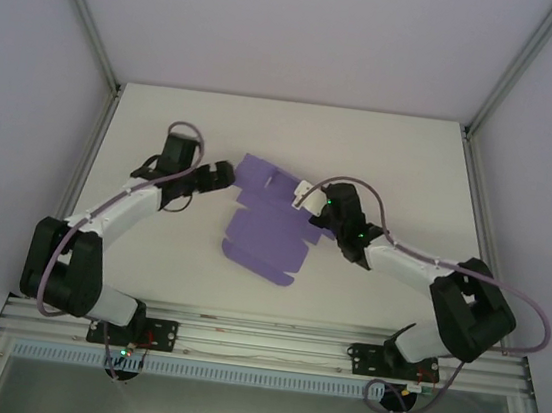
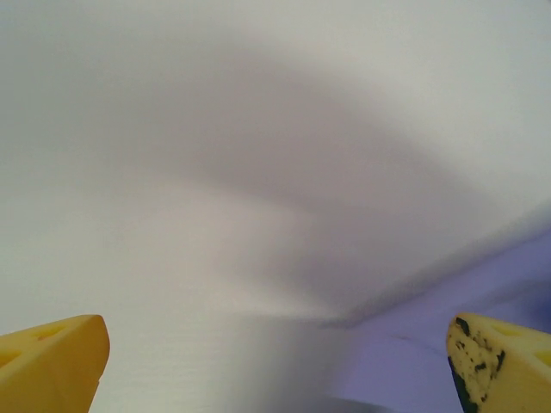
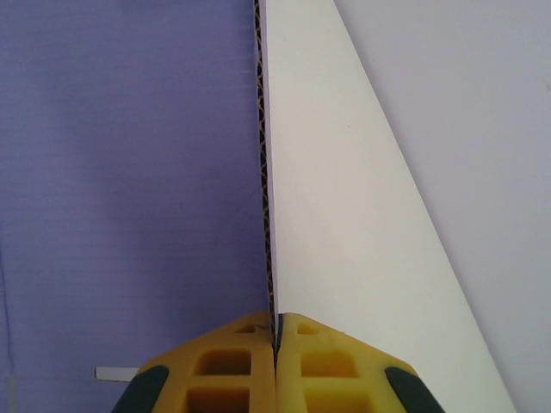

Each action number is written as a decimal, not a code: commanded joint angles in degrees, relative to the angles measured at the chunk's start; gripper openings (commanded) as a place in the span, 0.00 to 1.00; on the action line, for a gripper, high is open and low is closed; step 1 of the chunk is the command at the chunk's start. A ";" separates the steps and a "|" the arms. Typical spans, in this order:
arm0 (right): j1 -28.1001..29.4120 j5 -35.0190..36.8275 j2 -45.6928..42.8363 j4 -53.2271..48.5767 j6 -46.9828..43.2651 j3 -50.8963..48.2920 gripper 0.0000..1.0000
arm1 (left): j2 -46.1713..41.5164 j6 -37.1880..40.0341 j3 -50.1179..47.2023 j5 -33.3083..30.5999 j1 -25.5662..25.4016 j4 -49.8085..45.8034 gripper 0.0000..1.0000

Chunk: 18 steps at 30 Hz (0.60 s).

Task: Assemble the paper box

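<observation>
Yellow fingers point(image 3: 232, 361) of the right pincer point(image 3: 275, 325) clamp an upturned flap point(image 3: 318, 215) of the purple paper box point(image 1: 263, 230), a sheet lying midway on the surface point(image 1: 165, 122), while the left pincer point(image 1: 220, 173) gapes wide just left of it, holding nothing. With one grip only, a pull could drag the sheet or tear the flap; folds beneath the right arm are hidden, the left wrist view blurred.
</observation>
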 commanded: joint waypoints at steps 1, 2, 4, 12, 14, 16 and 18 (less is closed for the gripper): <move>-1.13 -4.21 -2.75 -3.69 2.78 1.02 0.00 | -2.28 3.00 -5.61 -1.08 1.34 3.04 1.00; -1.39 -4.74 -3.06 -4.27 2.94 1.28 0.00 | -2.52 3.64 -6.71 0.06 1.28 4.40 1.00; -1.75 -5.91 -3.37 -4.62 3.74 1.59 0.00 | -2.21 4.55 -8.69 2.17 1.25 7.50 1.00; -2.09 -8.24 -3.64 -2.43 6.42 1.10 0.00 | 3.59 3.89 -8.51 11.70 1.25 17.03 1.00; -2.28 -7.62 -3.30 -1.65 7.18 1.26 0.00 | 4.15 4.14 -9.08 16.20 1.24 19.57 0.97; -2.59 -7.16 -3.09 -0.78 8.18 1.30 0.00 | 3.79 4.19 -10.62 19.96 1.07 22.58 0.96; -2.76 -7.85 -2.94 0.31 10.03 1.21 0.00 | 3.29 3.57 -12.24 22.42 0.97 25.79 0.96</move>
